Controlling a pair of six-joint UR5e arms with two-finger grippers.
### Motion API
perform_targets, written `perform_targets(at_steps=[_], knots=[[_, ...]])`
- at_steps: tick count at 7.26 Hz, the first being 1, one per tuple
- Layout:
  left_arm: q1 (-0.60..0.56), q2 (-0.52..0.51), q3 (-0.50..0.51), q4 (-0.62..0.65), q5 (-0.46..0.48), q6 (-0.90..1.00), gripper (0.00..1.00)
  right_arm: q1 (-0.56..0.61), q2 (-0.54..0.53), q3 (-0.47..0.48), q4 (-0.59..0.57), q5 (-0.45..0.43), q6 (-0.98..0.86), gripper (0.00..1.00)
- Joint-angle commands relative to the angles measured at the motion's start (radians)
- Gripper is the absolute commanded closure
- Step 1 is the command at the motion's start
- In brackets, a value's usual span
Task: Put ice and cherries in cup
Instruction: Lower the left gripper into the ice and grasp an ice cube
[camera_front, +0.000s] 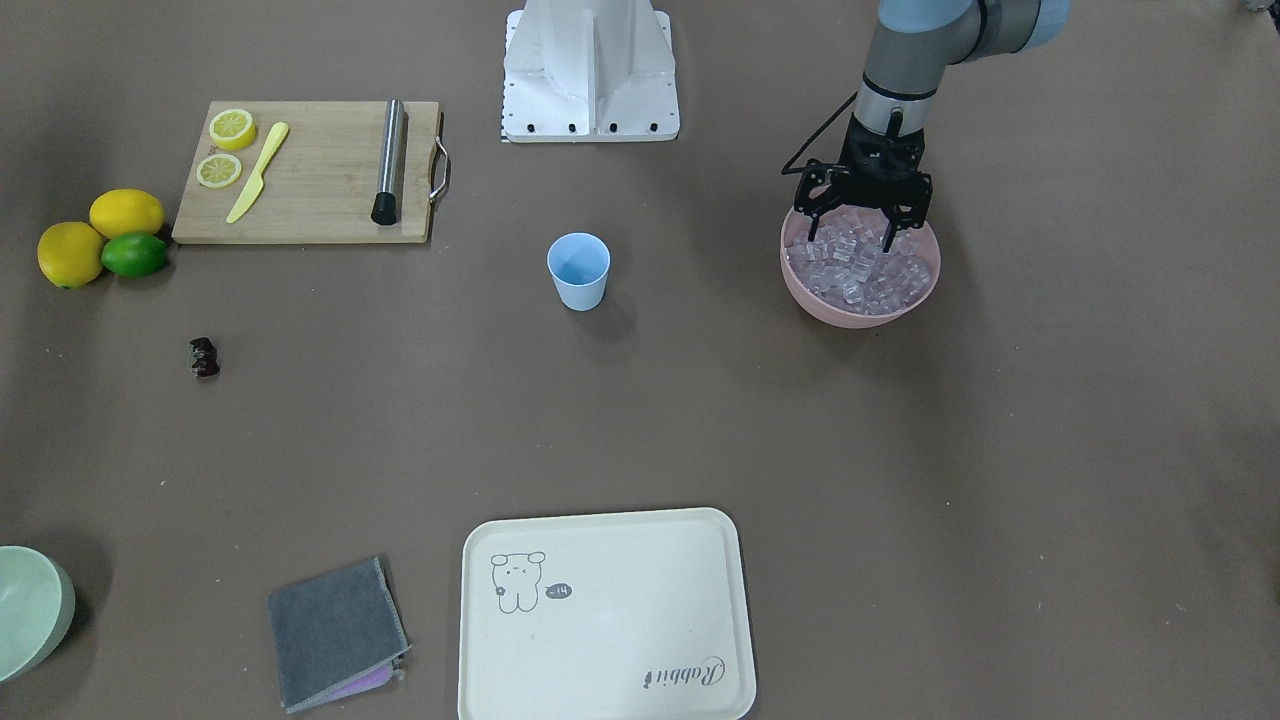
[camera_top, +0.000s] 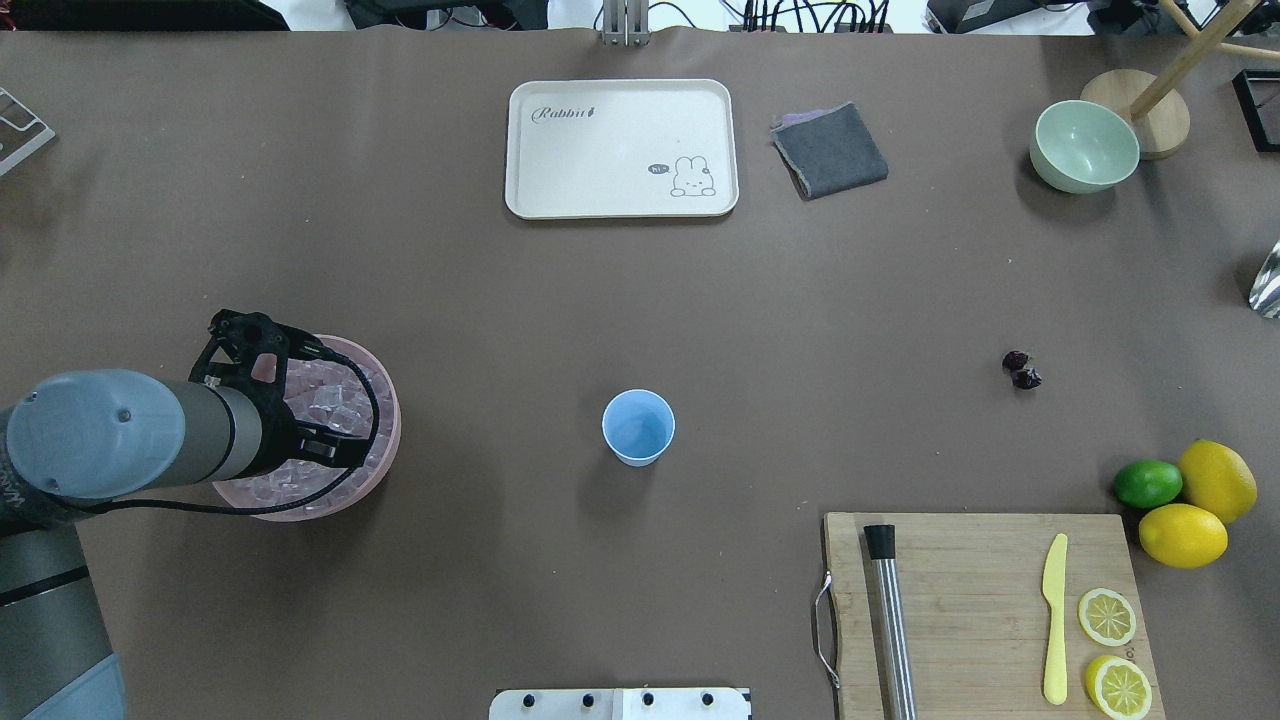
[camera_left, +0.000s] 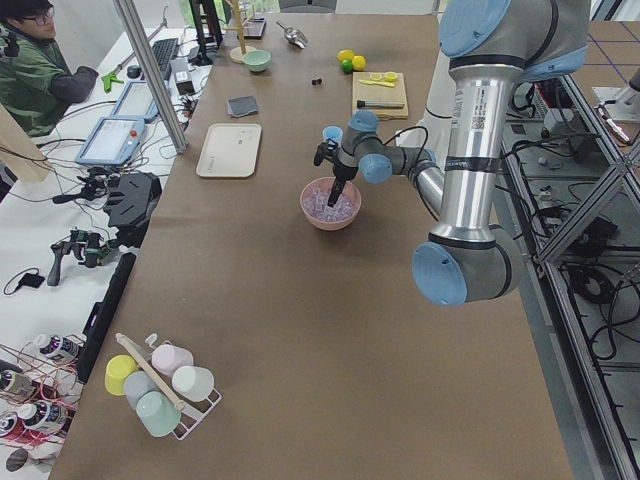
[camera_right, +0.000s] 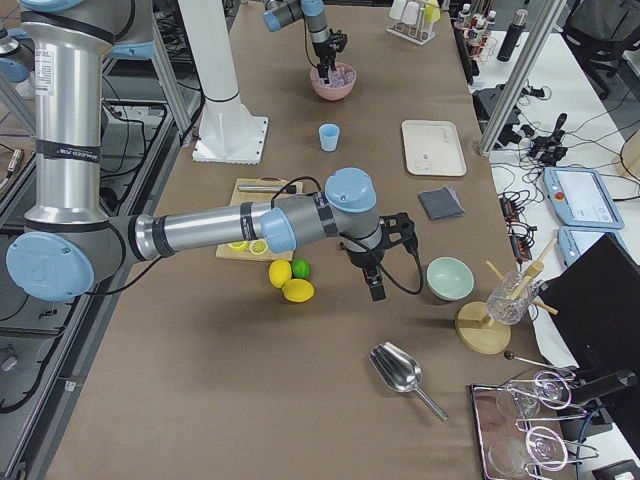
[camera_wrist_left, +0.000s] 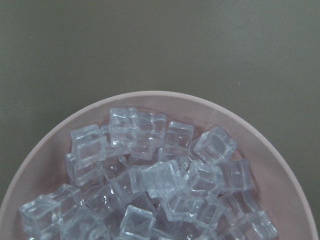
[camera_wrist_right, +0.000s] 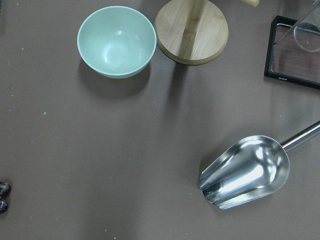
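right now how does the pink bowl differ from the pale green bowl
The pink bowl is heaped with ice; the pale green bowl is empty.
The left gripper, open, dips into the pink bowl; no gripper reaches into the pale green bowl.
The pink bowl sits on the robot's left side, the pale green bowl at the far right, beside a wooden stand base.
Both are round, plain and upright.

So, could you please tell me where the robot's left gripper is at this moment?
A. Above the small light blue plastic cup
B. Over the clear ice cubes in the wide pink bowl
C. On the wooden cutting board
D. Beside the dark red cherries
B: the left gripper hangs with its fingers spread over the clear ice cubes in the wide pink bowl, well apart from the small light blue plastic cup.
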Motion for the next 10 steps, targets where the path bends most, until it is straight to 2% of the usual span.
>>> perform_targets(at_steps=[1,10], knots=[[0.019,-0.003,0.003,-0.001,0.001,0.001,0.03,0.0,0.0,0.001,0.0,0.004,0.0,0.0],[0.032,-0.008,0.044,-0.004,0.003,0.002,0.03,0.0,-0.005,0.001,0.0,0.006,-0.002,0.0]])
